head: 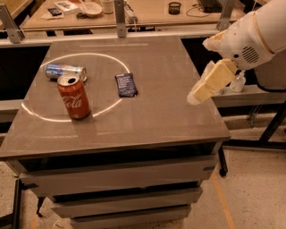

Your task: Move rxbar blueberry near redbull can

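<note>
The surface (156, 112) is a grey-brown top on a cabinet with drawers, and a thin pale ring (111, 103) is drawn on its left half. The rxbar blueberry (126, 85) lies flat near the middle of the surface, just inside the right side of the ring. The redbull can (65, 71) lies on its side toward the far left corner, apart from the bar. A red cola can (73, 96) stands upright just in front of it, nearer the front edge. The gripper (195, 95) hangs over the right edge of the surface, pointing down and to the left, and it holds nothing; it is wide open. Behind the far edge stands a long desk (152, 15) with a bowl (91, 8) and a black cup (174, 7). The floor (254, 188) is speckled.
</note>
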Robot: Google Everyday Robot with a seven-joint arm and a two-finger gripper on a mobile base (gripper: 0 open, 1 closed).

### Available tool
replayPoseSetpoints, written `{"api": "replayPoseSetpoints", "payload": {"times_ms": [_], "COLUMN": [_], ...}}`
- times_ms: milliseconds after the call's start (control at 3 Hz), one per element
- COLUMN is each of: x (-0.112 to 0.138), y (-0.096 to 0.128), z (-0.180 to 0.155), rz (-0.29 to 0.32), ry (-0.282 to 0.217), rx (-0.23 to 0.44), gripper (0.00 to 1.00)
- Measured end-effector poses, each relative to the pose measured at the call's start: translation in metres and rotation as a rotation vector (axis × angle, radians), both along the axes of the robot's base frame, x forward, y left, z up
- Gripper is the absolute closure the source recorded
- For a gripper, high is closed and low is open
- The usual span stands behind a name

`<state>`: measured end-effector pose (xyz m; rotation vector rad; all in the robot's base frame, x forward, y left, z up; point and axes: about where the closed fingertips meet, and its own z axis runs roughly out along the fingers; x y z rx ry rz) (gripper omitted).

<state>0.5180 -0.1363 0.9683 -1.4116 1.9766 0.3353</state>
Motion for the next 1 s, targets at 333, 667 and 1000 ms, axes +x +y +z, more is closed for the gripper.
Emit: {"api": "replayPoseSetpoints", "payload": {"times_ms": [333,667,1000], "x": [0.0,0.009,0.026], "y": [0.0,0.008,0.02], "z": [0.0,-0.01,-0.027], "rz": [0.0,-0.031,-0.06], "ry": [0.0,-0.007,-0.028], "rx": [0.0,0.018,0.065], "gripper": [0.0,0.0,0.0]}}
